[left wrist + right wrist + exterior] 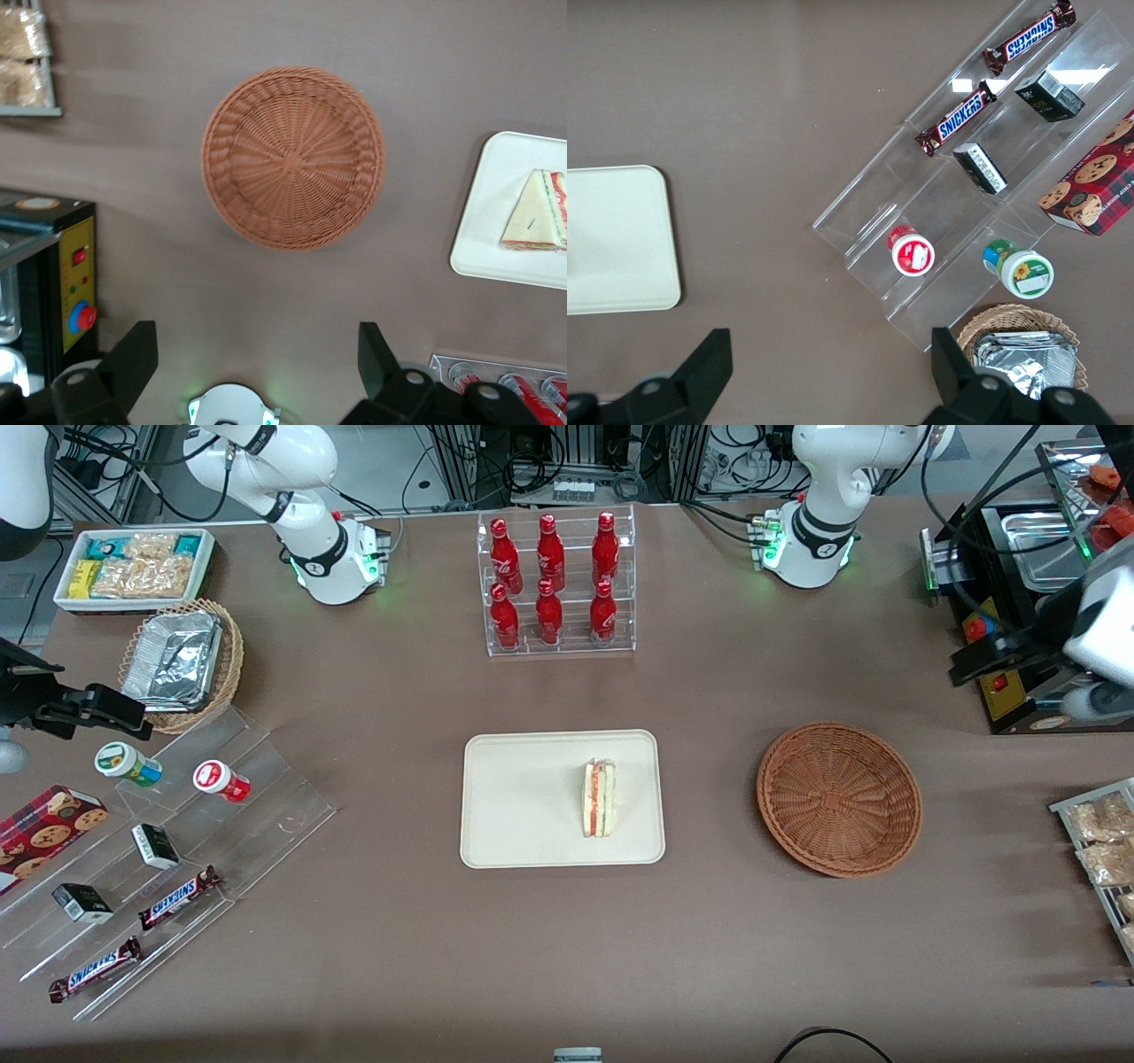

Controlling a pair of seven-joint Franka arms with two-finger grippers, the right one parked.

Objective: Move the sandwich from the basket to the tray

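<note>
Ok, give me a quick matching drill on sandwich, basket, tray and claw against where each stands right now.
Things:
1. sandwich
2. basket
3. tray
4. claw

States:
A. woven, nothing in it
B. open, raised above the table near the basket
C. lying on the tray
D. flat, between the basket and the clear snack steps

Pairs: 1-C, 2-A, 3-D, 4-B

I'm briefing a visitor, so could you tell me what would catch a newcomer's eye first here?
The triangular cream-bread sandwich lying on the flat cream-beige rectangular tray at the table's middle. Beside it, toward the working arm's end, sits the round reddish-brown wicker basket, with nothing in it. The left gripper hangs above the table near it, jaws open.
</note>
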